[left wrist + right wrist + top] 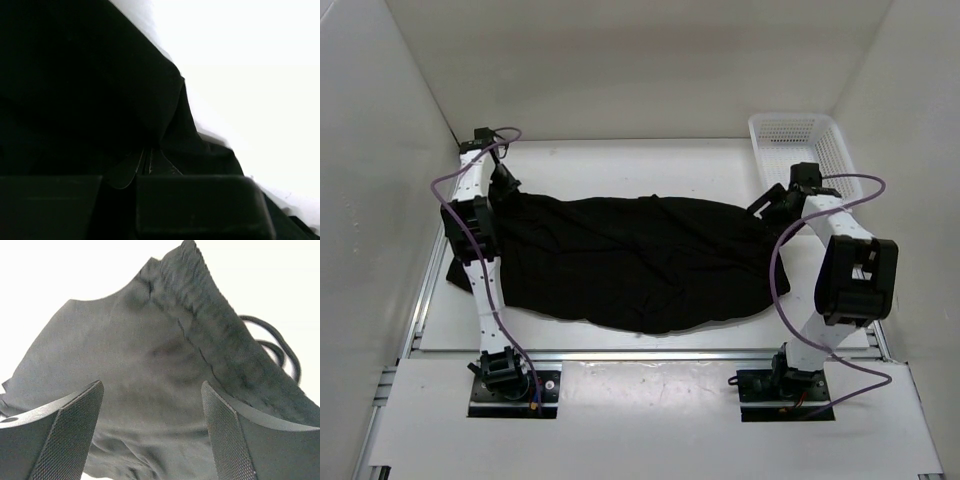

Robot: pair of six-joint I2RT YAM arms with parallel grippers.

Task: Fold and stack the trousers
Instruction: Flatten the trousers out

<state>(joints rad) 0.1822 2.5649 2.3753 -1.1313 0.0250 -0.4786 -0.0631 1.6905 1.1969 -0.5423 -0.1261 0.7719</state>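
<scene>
White tabletop (620, 160) boxed in by white walls at the back and both sides, viewed from above. Across its middle, the trousers (630, 265): one black, wrinkled mass stretched left to right, legs and waist impossible to separate from overhead. At the far right corner, a white mesh basket (800, 135), just beyond the cloth's right end, its near edge partly covered by the right arm (855, 275). Left end of the cloth partly hidden behind the left arm (480, 250), with a dark corner poking out past it by the table's left rail.

Left gripper (505, 183) at the far left end of the trousers. From its wrist camera, almost nothing but darkness: fingers (200, 210) as blurred black blocks along the bottom edge, close together, pleats of cloth drawn into the thin gap between them. Pinched on the trousers, as far as can be made out.

Right gripper (770, 203) at the right end of the cloth, near the basket. From its wrist camera, textured pads (65, 435) spread wide, clamping nothing. Beyond them, the gathered waistband (210, 315) and a loop of black drawstring (280, 345) against washed-out white. Touching the cloth or hovering just over it: cannot tell.
</scene>
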